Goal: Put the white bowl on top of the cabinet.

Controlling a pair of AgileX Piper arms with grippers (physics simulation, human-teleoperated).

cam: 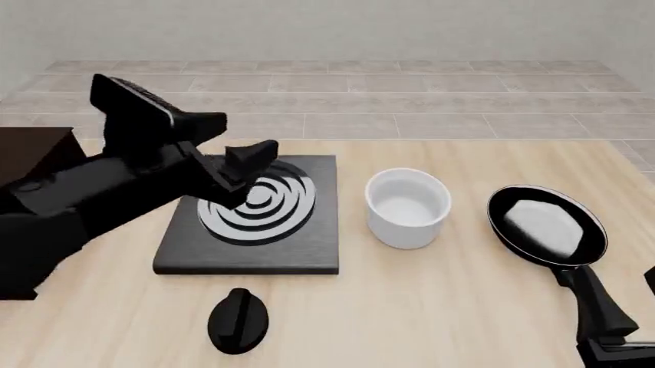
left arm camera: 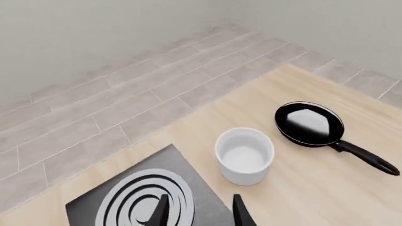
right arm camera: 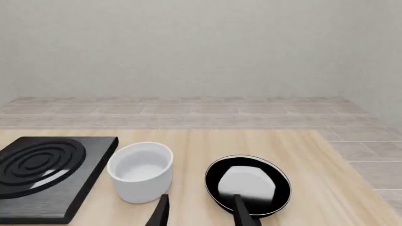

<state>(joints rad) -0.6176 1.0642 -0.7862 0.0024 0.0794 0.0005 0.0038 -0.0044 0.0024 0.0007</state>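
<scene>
1. White bowl (cam: pixel 407 208) upright on the wooden table (cam: pixel 430 307), between stove plate (cam: pixel 254 215) and frying pan (cam: pixel 545 225); just beside the plate's edge, touching neither.
2. Left gripper (cam: pixel 238 170) above the stove plate's white rings, fingers parted with a narrow gap, holding nothing; bowl apart from it, ahead in the left wrist view (left arm camera: pixel 244 155).
3. Right gripper (right arm camera: pixel 197 212) low at the table's near right edge, fingers apart, empty; pan handle running toward it.
4. Cabinet (cam: pixel 31 153) at far left, mostly hidden behind the left arm; only a dark brown corner showing.
5. Black knob (cam: pixel 239 320) on the table in front of the stove plate
</scene>
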